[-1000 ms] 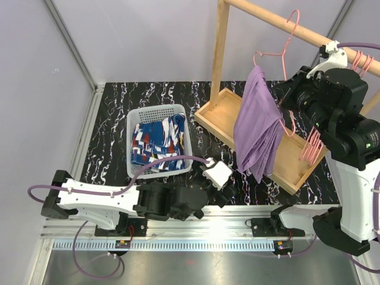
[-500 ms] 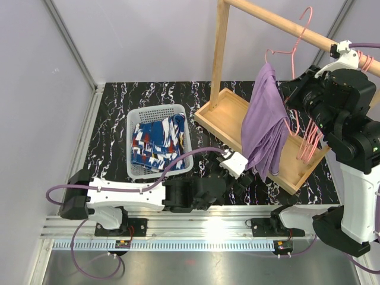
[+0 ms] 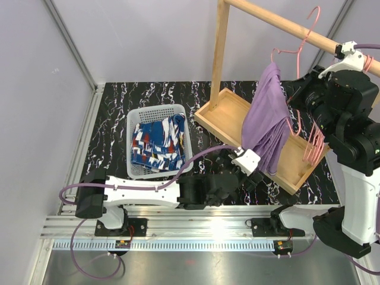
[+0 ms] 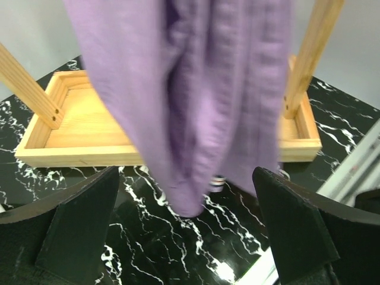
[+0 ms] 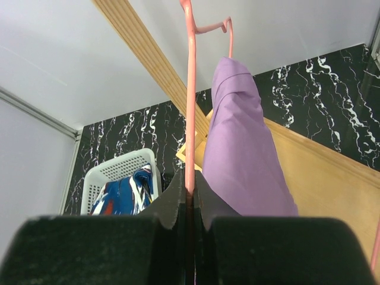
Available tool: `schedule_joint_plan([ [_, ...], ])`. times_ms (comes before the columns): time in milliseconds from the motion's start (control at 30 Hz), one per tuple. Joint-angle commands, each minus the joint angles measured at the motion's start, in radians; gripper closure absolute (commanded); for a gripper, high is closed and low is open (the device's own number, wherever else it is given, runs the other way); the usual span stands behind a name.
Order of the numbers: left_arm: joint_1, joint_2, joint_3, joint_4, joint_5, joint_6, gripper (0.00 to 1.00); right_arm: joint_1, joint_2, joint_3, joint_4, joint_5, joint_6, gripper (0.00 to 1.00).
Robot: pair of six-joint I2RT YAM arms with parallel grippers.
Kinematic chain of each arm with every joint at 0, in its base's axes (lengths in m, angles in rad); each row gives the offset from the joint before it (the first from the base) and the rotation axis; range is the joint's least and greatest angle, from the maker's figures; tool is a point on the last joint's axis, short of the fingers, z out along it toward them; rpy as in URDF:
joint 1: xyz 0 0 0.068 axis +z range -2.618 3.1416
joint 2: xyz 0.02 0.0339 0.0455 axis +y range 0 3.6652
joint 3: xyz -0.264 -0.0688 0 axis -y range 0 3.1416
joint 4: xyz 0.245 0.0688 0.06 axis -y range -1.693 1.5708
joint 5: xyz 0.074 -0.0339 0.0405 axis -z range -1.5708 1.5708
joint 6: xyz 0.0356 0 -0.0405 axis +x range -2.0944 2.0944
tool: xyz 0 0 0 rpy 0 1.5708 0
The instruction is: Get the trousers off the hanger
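Note:
The lilac trousers hang folded over a pink hanger, above the wooden tray. My right gripper is shut on the hanger's pink wire and holds it up clear of the rail; the trousers drape just left of it. My left gripper is open and well above the black table, with the trousers' lower end hanging just ahead, between the fingers. It sits at the trousers' bottom in the top view. The blue patterned trousers lie in the white basket.
A wooden rack with a top rail, an upright post and a tray base stands at the back right. Spare pink hangers hang on the rail. The basket also shows in the right wrist view.
My right gripper has moved the hanger and lilac trousers slightly to the right. My left arm has reached right, bringing its open gripper under the trousers' lower end.

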Motion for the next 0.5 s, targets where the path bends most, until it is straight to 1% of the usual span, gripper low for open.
schedule_joint_plan([
  [0, 0.032, -0.029, -0.008, 0.076, -0.019, -0.013, 0.03, -0.003, -0.037, 0.04, 0.12, 0.023, -0.014, 1.0],
  [200, 0.066, -0.033, -0.022, 0.075, 0.004, -0.009, 0.03, -0.003, -0.046, 0.035, 0.132, -0.008, -0.006, 1.0],
  [267, 0.081, -0.026, -0.012, 0.084, 0.016, -0.021, 0.04, -0.003, -0.045, 0.034, 0.14, -0.009, 0.0, 1.0],
  [467, 0.083, 0.022, 0.051, 0.121, -0.003, -0.01, 0.04, -0.003, -0.04, 0.02, 0.153, -0.002, 0.026, 1.0],
])
